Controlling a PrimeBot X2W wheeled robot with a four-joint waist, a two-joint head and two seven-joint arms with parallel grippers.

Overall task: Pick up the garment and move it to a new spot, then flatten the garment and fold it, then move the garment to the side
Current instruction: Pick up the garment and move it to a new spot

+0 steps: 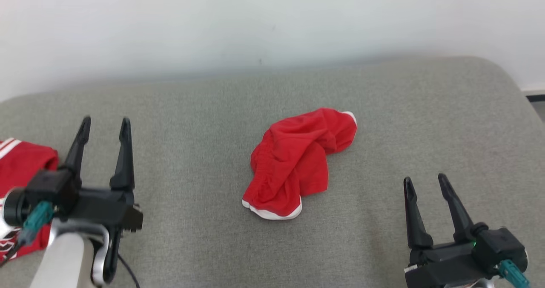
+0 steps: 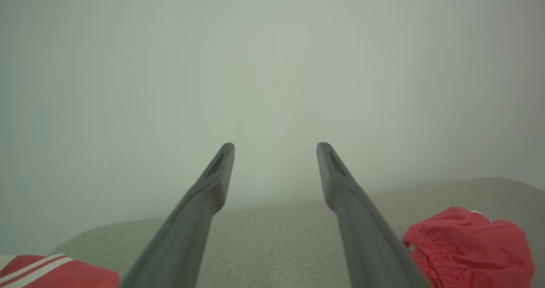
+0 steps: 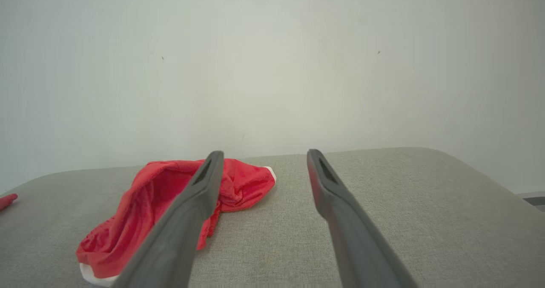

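Far left on my head cam: a striped red cloth (image 1: 21,164), red w/ white bands, lying at the edge of the grey pad (image 1: 204,109), partly hidden behind my L arm. L gripper (image 1: 106,122) hangs just right of it, above the pad, fingers spread wide, nothing between them. It looks clear of that cloth, but I can't be sure from this angle. L wrist cam agrees: both fingers apart and pointing at the pale wall (image 2: 272,45), w/ the striped cloth in the bottom-left corner.

Centre: the garment (image 1: 298,160), red w/ white trim, sits crumpled in a heap approx mid-pad, one white-edged hem toward me and a bunched lobe at the far right end. It's well apart from both grippers. On the L wrist cam it shows at lower right (image 2: 468,241), beside the right-hand finger.

Right: R gripper (image 1: 425,179) is low and near me, fingers spread, empty, tips pointing up-frame. On the R wrist cam the garment (image 3: 127,220) lies left of centre, its near part behind the left-hand finger; bare pad btwn the fingers.
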